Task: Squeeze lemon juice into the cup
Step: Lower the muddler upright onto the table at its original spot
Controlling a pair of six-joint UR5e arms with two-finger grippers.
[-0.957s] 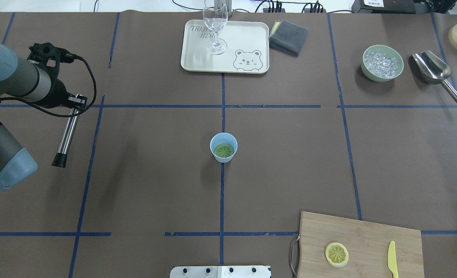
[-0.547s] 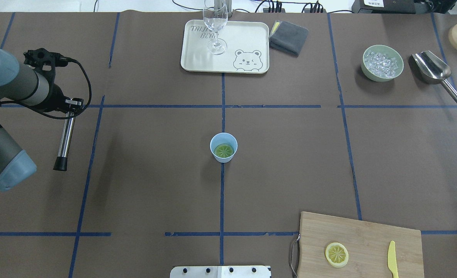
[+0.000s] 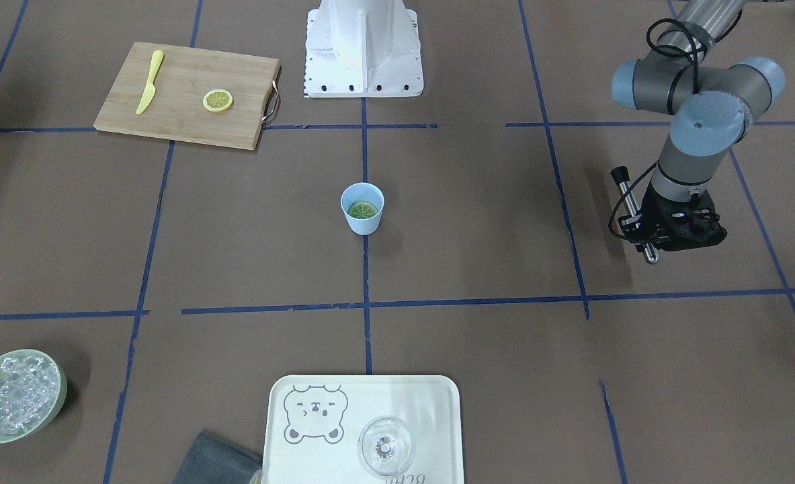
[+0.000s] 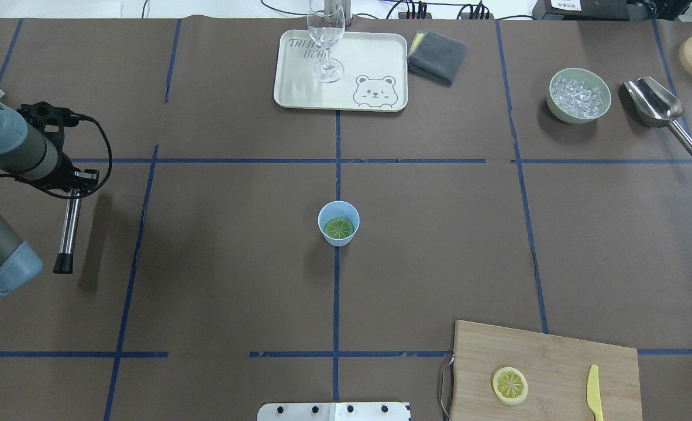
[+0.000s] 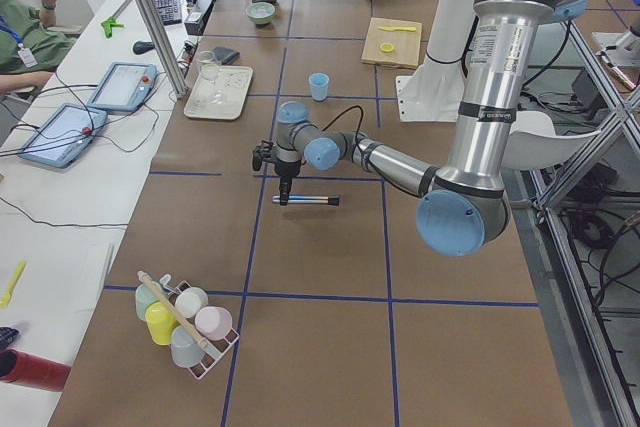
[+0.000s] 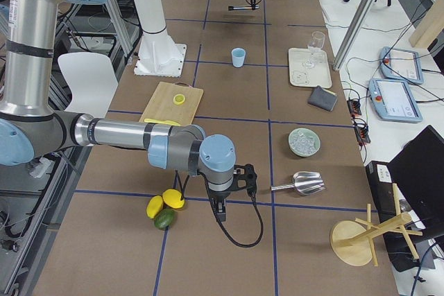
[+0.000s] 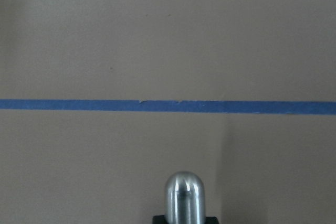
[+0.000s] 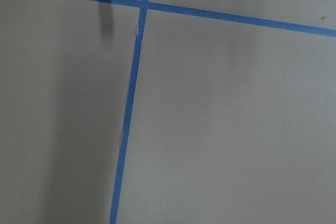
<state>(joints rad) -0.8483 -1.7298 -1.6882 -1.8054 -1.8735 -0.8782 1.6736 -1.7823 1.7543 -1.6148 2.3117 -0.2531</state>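
The light-blue cup (image 4: 338, 206) stands at the table's middle, with one lemon slice (image 4: 339, 228) lying flat inside it; the cup (image 3: 363, 225) and the slice (image 3: 362, 210) also show in the front view. A second lemon slice (image 4: 510, 385) lies on the cutting board (image 4: 550, 351). My left gripper (image 4: 80, 175) is far left of the cup, shut on a metal rod (image 4: 68, 225) with a black tip, held level above the table. My right gripper (image 6: 220, 213) is empty and shows only in the exterior right view, so I cannot tell whether it is open or shut.
A yellow knife (image 4: 594, 393) lies on the board. A tray (image 4: 375, 64) with a clear glass (image 4: 326, 41), a grey cloth (image 4: 437, 57), a bowl of ice (image 4: 553, 88) and a metal scoop (image 4: 656, 102) line the far side.
My left arm has drawn back to the left and nearer the robot with the rod, farther from the cup. The cup and both slices have not moved.
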